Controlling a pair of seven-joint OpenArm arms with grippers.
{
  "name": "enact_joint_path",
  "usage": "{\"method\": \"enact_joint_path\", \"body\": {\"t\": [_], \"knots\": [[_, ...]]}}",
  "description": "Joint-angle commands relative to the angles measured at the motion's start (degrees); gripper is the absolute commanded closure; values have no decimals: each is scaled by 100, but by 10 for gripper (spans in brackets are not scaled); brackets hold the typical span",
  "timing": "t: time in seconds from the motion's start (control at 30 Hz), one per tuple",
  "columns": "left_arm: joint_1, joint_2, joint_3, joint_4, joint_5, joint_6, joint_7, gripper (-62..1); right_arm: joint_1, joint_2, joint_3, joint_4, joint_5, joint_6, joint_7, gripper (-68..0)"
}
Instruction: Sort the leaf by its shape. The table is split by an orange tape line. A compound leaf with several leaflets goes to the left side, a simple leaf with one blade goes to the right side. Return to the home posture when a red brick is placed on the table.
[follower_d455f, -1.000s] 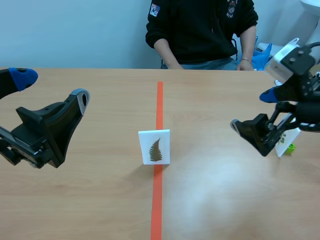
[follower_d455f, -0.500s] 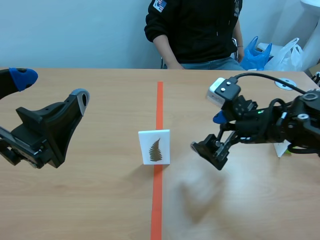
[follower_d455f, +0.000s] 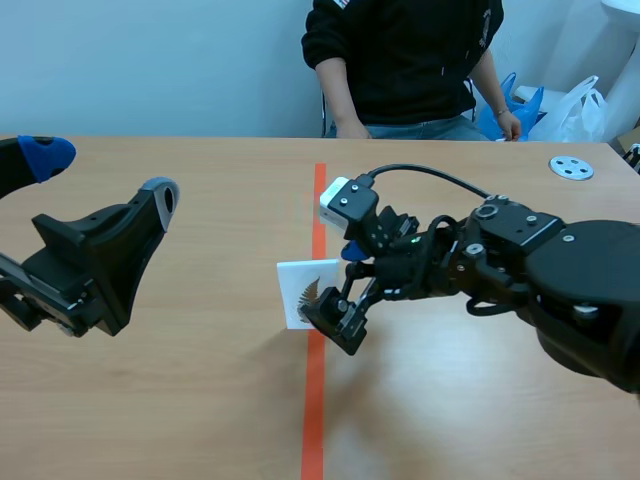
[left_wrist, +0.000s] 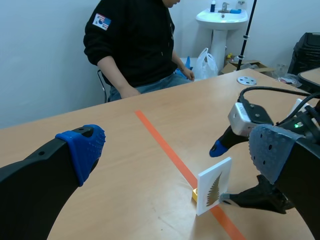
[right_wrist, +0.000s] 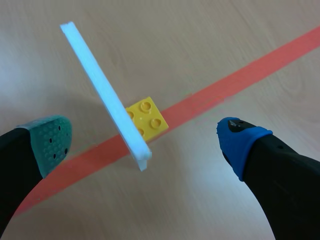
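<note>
Scene view: since 0.5 s ago the right arm has swung in from the right side, and the right gripper (follower_d455f: 332, 275) now brackets the flat white card printed w/ a dark fern-like leaf (follower_d455f: 295, 285). The left gripper (follower_d455f: 100, 175) hasn't moved; it hangs over the left half, fingers spread, nothing in them. The person in the black sweatshirt (follower_d455f: 405, 60) has shifted a little.

Card: thin, rigid-looking, sharp-edged, standing on edge in a small yellow studded brick (right_wrist: 146, 119) that sits right on the orange tape line (follower_d455f: 318, 200). The leaf has many small leaflets along one stem.

Right wrist view: jaws released, dotted teal pad on one side of the card and blue pad on the other, table showing between each pad & the card.

You've got bare smooth wooden table (follower_d455f: 150, 400) on both sides of the line.
</note>
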Motion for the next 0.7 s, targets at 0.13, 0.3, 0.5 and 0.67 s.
{"method": "enact_joint_path", "body": {"t": [0.13,0.3,0.5,0.67], "knots": [[0,-2,4,57,-33,-9,-103,-617,144,-286,-85,-87,-114,20,138,-590],[0,-2,4,57,-33,-9,-103,-617,127,-424,-142,-286,-131,-11,219,-589],[-2,-2,4,57,-33,-9,-105,-617,114,-420,-142,-308,-133,-179,332,-401],[-2,-2,4,57,-33,-9,-105,-617,114,-420,-142,-308,-136,-179,367,-292]]}}
